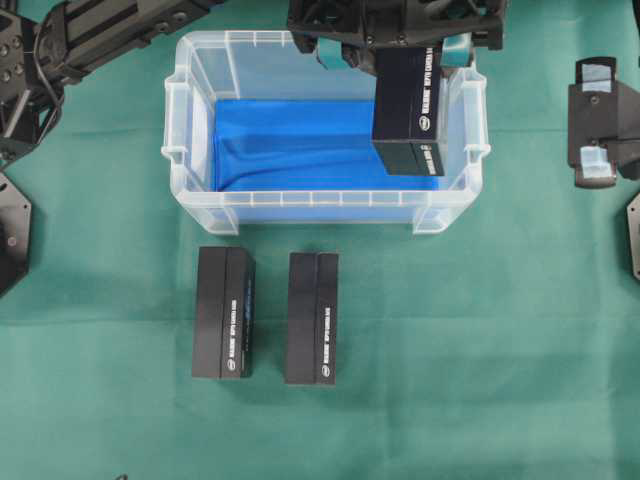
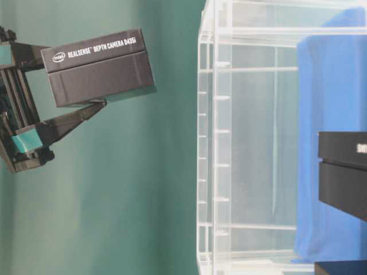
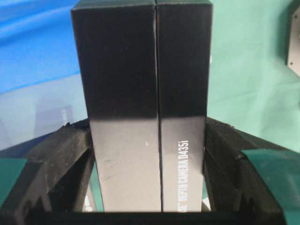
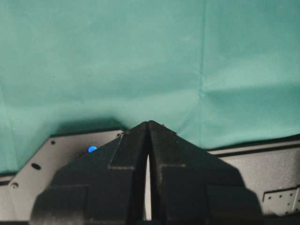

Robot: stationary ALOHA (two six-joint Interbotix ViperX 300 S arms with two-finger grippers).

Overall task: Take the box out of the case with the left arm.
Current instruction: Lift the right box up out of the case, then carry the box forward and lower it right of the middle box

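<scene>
The case is a clear plastic tub with a blue lining, at the back middle of the green table. My left gripper reaches in from the top and is shut on a black box by its long sides. In the left wrist view the box fills the gap between the black fingers. The table-level view is turned on its side; there the box hangs clear outside the rim of the case. My right gripper is shut and holds nothing.
Two more black boxes lie side by side on the cloth in front of the case. The right arm rests at the right edge, away from the case. Arm bases stand at the left and right edges.
</scene>
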